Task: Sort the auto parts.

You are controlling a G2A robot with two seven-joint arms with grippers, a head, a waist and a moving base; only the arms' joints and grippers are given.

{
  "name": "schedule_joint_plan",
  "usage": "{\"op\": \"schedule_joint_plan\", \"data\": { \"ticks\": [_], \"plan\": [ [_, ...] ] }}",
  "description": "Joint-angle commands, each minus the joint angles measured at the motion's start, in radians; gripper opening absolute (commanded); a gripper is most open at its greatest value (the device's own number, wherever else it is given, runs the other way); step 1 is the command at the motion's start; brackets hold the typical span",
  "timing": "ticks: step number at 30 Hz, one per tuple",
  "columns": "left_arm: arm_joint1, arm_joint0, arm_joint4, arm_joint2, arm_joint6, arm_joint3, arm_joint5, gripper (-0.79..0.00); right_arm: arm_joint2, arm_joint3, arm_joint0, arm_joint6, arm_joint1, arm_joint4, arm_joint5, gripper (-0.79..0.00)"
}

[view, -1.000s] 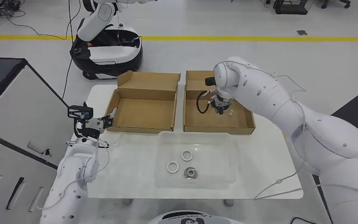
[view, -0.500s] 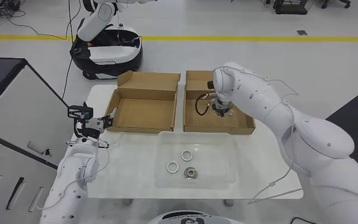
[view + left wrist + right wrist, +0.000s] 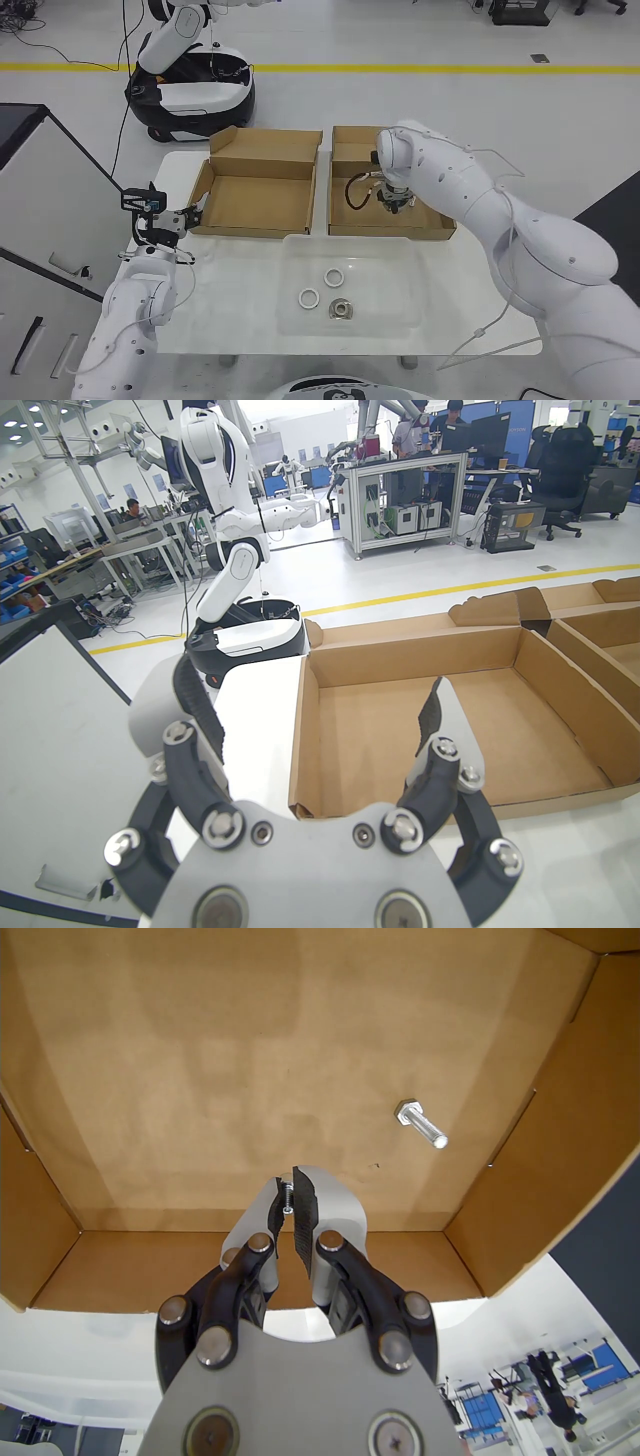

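1. Over the last second the right claw [image 3: 287,1184] has eased a little toward the 6 o'clock wall of the right box [image 3: 420,222], and its arm has swung lower across the table's 3 o'clock side. The claw is pinched narrow on a bolt [image 3: 286,1200], whose thread shows between the pads.
2. That bolt hangs over the box floor and is not yet let go, so this looks like the drop-off, with one more part nearly sorted. A loose bolt [image 3: 420,1124] already lies on the same floor, near the claw but apart from it.
3. The left claw [image 3: 310,672] has not shifted. It hangs spread wide and empty at the 9 o'clock edge of the table [image 3: 240,300], just beside the left box [image 3: 255,200], which sits at 11 o'clock.
4. The tray [image 3: 385,290] at 6 o'clock holds two rings [image 3: 334,277] and a metal part [image 3: 341,310] – probably the work left.
5. In the way are the right box's walls, close around the claw, and the loose bolt near the likely landing spot. The right arm also reaches over that box's 3 o'clock side.
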Motion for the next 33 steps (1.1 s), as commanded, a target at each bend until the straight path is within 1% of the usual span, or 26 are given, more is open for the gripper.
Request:
{"op": "schedule_joint_plan", "data": {
  "ticks": [1,10,28,30,31,32,33],
  "plan": [
    [0.0,0.0,0.0,0.0,0.0,0.0,0.0,0.0,0.0,0.005,-0.003,-0.015,-0.003,-0.002,0.015,-0.785],
    [0.0,0.0,0.0,0.0,0.0,0.0,0.0,0.0,0.001,0.015,-0.018,-0.062,-0.007,-0.004,0.062,-0.785],
    [0.0,0.0,0.0,0.0,0.0,0.0,0.0,0.0,0.004,0.023,-0.041,-0.087,-0.01,0.011,0.087,-0.785],
    [0.0,0.0,0.0,0.0,0.0,0.0,0.0,0.0,0.005,0.023,-0.044,-0.089,-0.011,0.012,0.089,-0.76],
    [0.0,0.0,0.0,0.0,0.0,0.0,0.0,0.0,0.005,0.023,-0.045,-0.09,-0.011,0.012,0.09,-0.69],
    [0.0,0.0,0.0,0.0,0.0,0.0,0.0,0.0,0.005,0.024,-0.045,-0.091,-0.012,0.011,0.091,-0.674],
    [0.0,0.0,0.0,0.0,0.0,0.0,0.0,0.0,0.005,0.023,-0.045,-0.092,-0.012,0.011,0.093,-0.594]
  ]
}}
